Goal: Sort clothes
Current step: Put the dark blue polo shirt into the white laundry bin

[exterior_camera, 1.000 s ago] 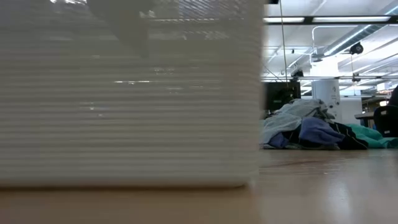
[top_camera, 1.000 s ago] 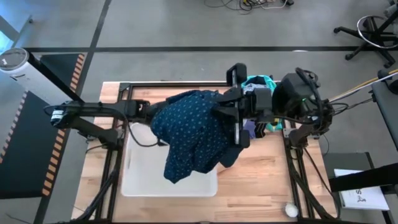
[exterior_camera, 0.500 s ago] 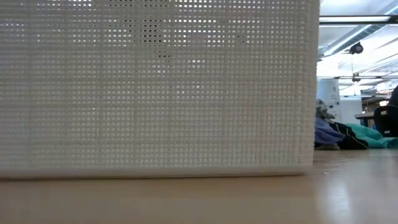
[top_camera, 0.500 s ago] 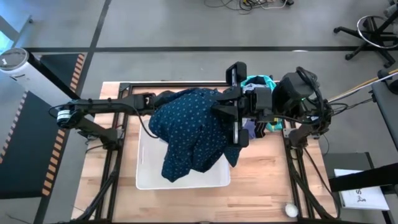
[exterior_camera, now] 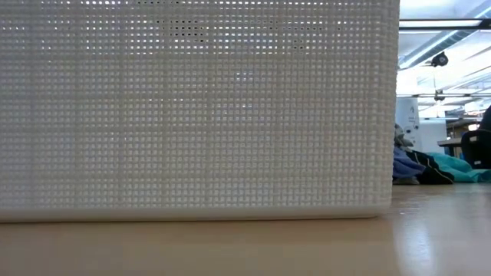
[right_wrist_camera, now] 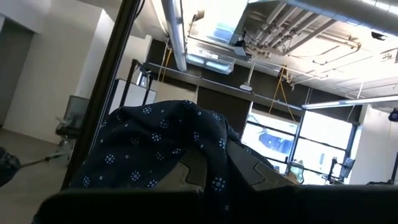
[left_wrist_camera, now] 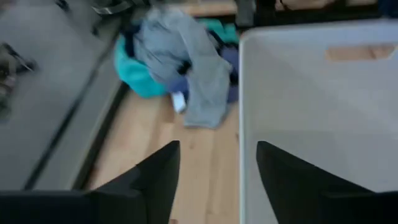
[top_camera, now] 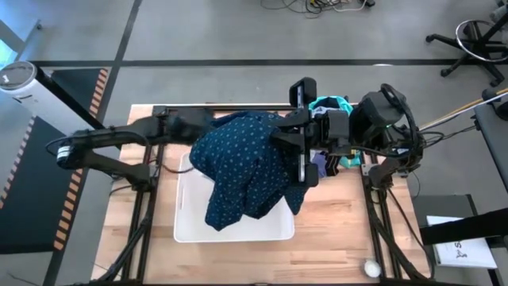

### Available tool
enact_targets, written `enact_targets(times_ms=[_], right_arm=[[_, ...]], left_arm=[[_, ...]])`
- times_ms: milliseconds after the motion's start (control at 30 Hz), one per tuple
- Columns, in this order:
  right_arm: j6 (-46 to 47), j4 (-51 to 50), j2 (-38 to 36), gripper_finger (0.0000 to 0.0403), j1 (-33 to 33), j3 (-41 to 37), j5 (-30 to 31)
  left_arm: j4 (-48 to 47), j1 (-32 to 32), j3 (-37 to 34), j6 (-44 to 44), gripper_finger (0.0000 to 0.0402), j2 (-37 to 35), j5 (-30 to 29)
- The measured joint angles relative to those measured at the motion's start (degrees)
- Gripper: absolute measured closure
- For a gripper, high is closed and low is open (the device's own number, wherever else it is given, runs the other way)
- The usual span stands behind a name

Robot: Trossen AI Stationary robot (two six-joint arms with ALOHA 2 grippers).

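Note:
The large navy dotted garment hangs from my right gripper over the white bin, which stands on the table. The bin's mesh wall fills most of the low view. Other clothes, grey, teal and lavender, lie in a pile at the table's far right. My left gripper is open and holds nothing. It hovers by the bin's far edge; in the high view its tip sits at the garment's left edge. My right gripper is shut on the navy garment, reaching in from the table's right. Folds of the cloth lie over the fingers and hide the place of contact. The garment hangs in slack folds, its lower end above the bin.
The pile of clothes lies behind my right arm and shows past the bin's corner in the low view. A small white ball sits near the front right corner. Bare wood lies right of the bin.
The white bin has slid toward the table's right and now stands under the hanging garment. My left arm has since drawn back toward the far edge. The right gripper and the navy garment have kept still.

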Motion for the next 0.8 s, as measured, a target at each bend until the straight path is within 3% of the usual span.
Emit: enact_targets(times_ms=[200, 467, 800], right_arm=[[1.55, 0.39, 1.37, 0.0398, -1.06, 0.03, -2.58], [9.79, 0.45, 5.58, 0.0398, -6.06, -0.1, -10.71], [19.37, 3.54, 9.65, 0.0398, -12.98, -0.1, -15.2]], left_arm=[[-3.55, -0.17, 1.01, 0.0, 0.0177, -10.44, -2.69], [-3.8, -0.17, 1.14, 1.68, 0.021, -23.8, -2.79], [-4.87, -0.17, 1.0, 1.72, 0.0231, -31.56, -2.81]])
